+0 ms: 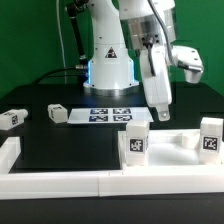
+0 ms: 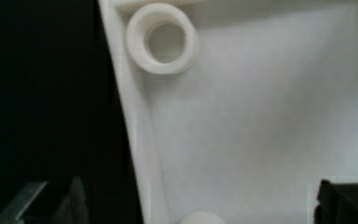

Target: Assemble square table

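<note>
The square table's white slab (image 1: pixel 172 150) lies flat at the front of the exterior view's right, against the border rail. Two white tagged legs stand upright at its corners, one on the near left (image 1: pixel 136 141) and one on the right (image 1: pixel 210 139). My gripper (image 1: pixel 160 116) hangs just above the slab between them, open and empty. In the wrist view the slab (image 2: pixel 265 120) fills most of the frame with a round corner hole (image 2: pixel 162 40). My gripper (image 2: pixel 190 203) has its dark fingers (image 2: pixel 34 205) set wide apart. A rounded white thing (image 2: pixel 197 218) shows between them at the frame edge.
Two loose white legs lie on the black table on the exterior view's left, one at the far left (image 1: pixel 10 117) and one nearer the middle (image 1: pixel 57 113). The marker board (image 1: pixel 108 114) lies in front of the robot base. White border rails (image 1: pixel 90 181) run along the front and left.
</note>
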